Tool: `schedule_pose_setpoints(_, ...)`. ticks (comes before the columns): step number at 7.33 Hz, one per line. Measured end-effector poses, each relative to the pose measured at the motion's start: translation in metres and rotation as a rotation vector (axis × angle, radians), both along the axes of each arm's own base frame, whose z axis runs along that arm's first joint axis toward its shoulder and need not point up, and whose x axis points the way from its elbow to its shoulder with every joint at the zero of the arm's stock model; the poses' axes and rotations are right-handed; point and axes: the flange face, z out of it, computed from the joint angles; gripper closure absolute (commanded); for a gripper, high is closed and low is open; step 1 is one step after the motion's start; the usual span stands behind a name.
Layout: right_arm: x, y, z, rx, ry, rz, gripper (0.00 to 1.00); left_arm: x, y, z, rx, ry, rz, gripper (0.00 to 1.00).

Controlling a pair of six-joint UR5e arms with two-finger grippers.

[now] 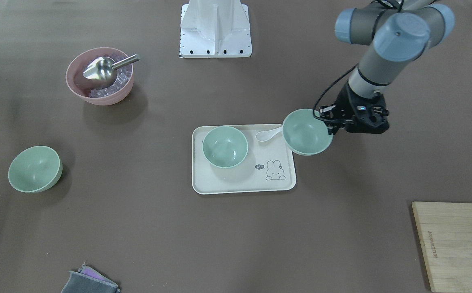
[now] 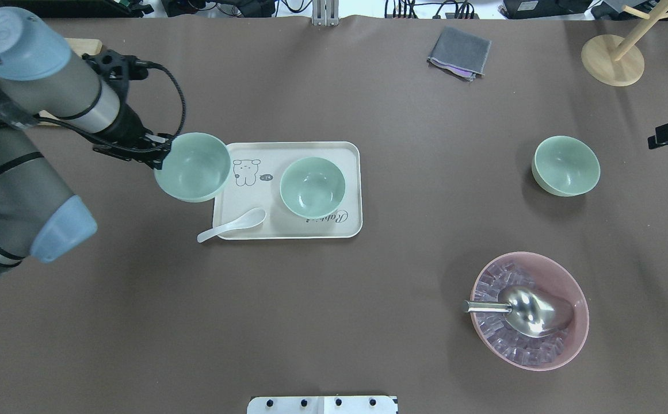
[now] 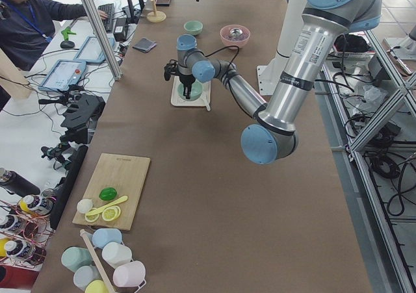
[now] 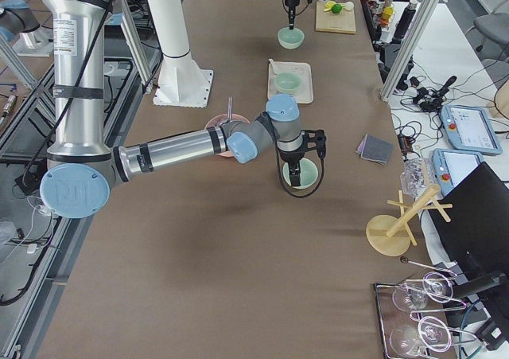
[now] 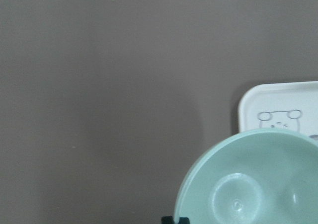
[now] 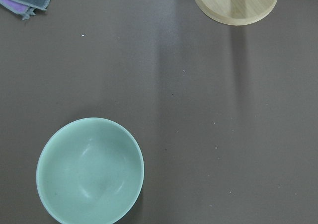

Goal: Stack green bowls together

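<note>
The left gripper is clamped on the left rim of the lifted green bowl, one finger inside the rim and one outside; the bowl hangs mouth up, a little tilted, clear of the table and over the far-left corner of the cream tray; from the overhead view the tray lies left of the table's middle. The green bowl on the tray stands upright in the tray's right half, apart from the lifted one; a rabbit drawing is printed on the tray between them. A white spoon lies at the tray's near-left corner, its scoop end on the tray and its handle reaching out over the edge.

The lone green bowl stands upright on the bare table, well to the right of the tray; the right gripper hangs above the table close to this bowl, pointing down; whether its jaws are apart or together cannot be told.

Nearer the robot on the right stands a pink bowl of clear cubes with a metal scoop lying in it; a folded grey cloth lies at the far edge; a round wooden stand base sits in the far-right corner.
</note>
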Motion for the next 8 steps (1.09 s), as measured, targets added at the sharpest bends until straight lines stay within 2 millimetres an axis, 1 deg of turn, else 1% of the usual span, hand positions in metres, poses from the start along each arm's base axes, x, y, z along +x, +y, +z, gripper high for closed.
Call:
schedule_pose_setpoints(1, 0.0, 0.0, 0.0, 0.0, 0.0, 0.0, 0.01, 0.031, 0.003, -0.036, -0.031, 0.016, 0.002, 1.0)
schedule_pose_setpoints(2, 0.0, 0.0, 0.0, 0.0, 0.0, 0.0, 0.01, 0.056, 0.004, -0.067, -0.061, 0.021, -0.001, 1.0)
schedule_pose_setpoints(3, 0.0, 0.0, 0.0, 0.0, 0.0, 0.0, 0.01, 0.074, 0.005, -0.088, -0.085, 0.019, -0.002, 1.0)
schedule_pose_setpoints(4, 0.0, 0.0, 0.0, 0.0, 0.001, 0.001, 0.01, 0.09, 0.005, -0.103, -0.097, 0.012, -0.009, 1.0)
schedule_pose_setpoints(6, 0.0, -0.001, 0.0, 0.0, 0.001, 0.001, 0.01, 0.127, 0.005, -0.122, -0.118, -0.009, -0.022, 1.0)
schedule_pose_setpoints(7, 0.0, -0.001, 0.001, -0.001, 0.002, 0.001, 0.01, 0.141, 0.005, -0.126, -0.124, -0.022, -0.026, 1.0)
schedule_pose_setpoints(8, 0.0, -0.001, 0.001, -0.001, 0.004, 0.003, 0.01, 0.149, 0.004, -0.126, -0.124, -0.032, -0.029, 1.0)
